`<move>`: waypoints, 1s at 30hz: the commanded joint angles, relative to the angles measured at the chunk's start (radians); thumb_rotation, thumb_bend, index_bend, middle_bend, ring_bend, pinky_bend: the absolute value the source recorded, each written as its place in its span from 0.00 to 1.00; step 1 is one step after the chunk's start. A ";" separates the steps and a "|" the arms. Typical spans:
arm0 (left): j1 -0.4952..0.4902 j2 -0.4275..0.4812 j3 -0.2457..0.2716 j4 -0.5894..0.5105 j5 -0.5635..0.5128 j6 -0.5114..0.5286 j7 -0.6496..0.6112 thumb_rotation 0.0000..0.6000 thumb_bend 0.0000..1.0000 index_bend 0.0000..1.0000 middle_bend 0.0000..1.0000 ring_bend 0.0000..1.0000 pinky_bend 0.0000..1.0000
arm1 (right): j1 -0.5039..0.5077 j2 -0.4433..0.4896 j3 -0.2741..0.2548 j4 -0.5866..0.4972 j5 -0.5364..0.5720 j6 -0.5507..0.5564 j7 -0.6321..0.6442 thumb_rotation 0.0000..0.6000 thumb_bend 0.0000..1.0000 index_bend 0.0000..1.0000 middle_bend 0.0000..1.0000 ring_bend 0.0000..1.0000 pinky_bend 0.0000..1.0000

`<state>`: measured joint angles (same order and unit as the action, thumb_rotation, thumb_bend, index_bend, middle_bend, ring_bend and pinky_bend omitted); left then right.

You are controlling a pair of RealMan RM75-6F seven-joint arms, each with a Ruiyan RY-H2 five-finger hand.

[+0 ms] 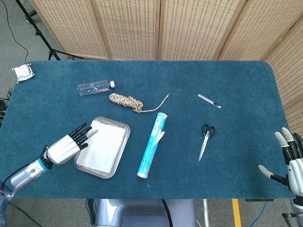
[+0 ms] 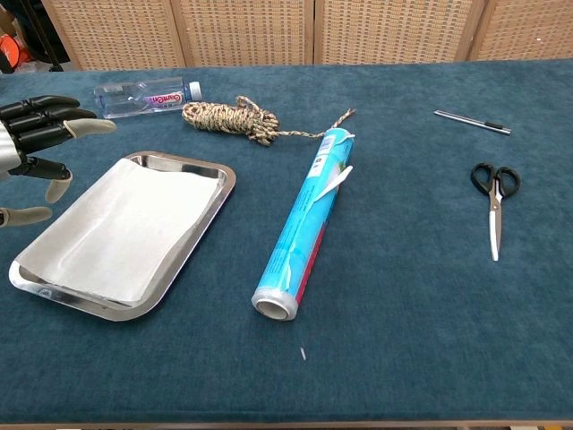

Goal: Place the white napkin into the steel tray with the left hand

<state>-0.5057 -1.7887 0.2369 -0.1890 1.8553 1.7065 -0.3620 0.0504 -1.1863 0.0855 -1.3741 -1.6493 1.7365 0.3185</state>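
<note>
The desk [image 1: 236, 90] is a big blue felt top, and your tray [image 2: 220, 186] sits near its front left corner. The napkin [image 2: 121, 228] lies flat inside the tray and covers most of the floor, so to me the placing looks basically done. Its long side runs with the tray's long side, slanting from the front left corner of the desk toward the middle, and the far short edge stops just short of the tray's far rim. The near left corner of the sheet seems to ride up on the rim rather than sitting fully down.

Your left hand [image 2: 36, 143] hovers just beside the tray's left rim, fingers about half open, holding nothing, clear of the paper as far as I can tell. That's where I'd be careful: pull back low and a fingertip could catch that raised corner and drag the light sheet out, or nudge the tray. Lift up first, I'd say.

Your right hand [image 1: 291, 161] is parked off the front right corner, fingers apart, empty.

Foil roll [image 1: 152, 144] lies right of the tray, scissors [image 1: 206, 139] further right, well apart from everything.
</note>
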 commanded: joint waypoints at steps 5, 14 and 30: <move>-0.001 -0.006 0.000 0.006 -0.007 -0.018 0.018 1.00 0.25 0.70 0.00 0.00 0.00 | 0.000 0.000 -0.001 -0.002 -0.001 0.000 -0.003 1.00 0.00 0.00 0.00 0.00 0.00; 0.004 -0.014 -0.024 0.000 -0.039 -0.030 0.007 1.00 0.26 0.70 0.00 0.00 0.00 | 0.001 0.000 -0.002 -0.001 -0.003 -0.002 -0.003 1.00 0.00 0.00 0.00 0.00 0.00; -0.004 0.019 -0.049 -0.105 -0.079 -0.098 -0.066 1.00 0.24 0.31 0.00 0.00 0.00 | 0.002 0.006 -0.005 -0.006 -0.001 -0.011 -0.008 1.00 0.00 0.00 0.00 0.00 0.00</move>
<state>-0.5081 -1.7758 0.1857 -0.2837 1.7759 1.6173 -0.4247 0.0520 -1.1804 0.0803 -1.3804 -1.6506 1.7260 0.3107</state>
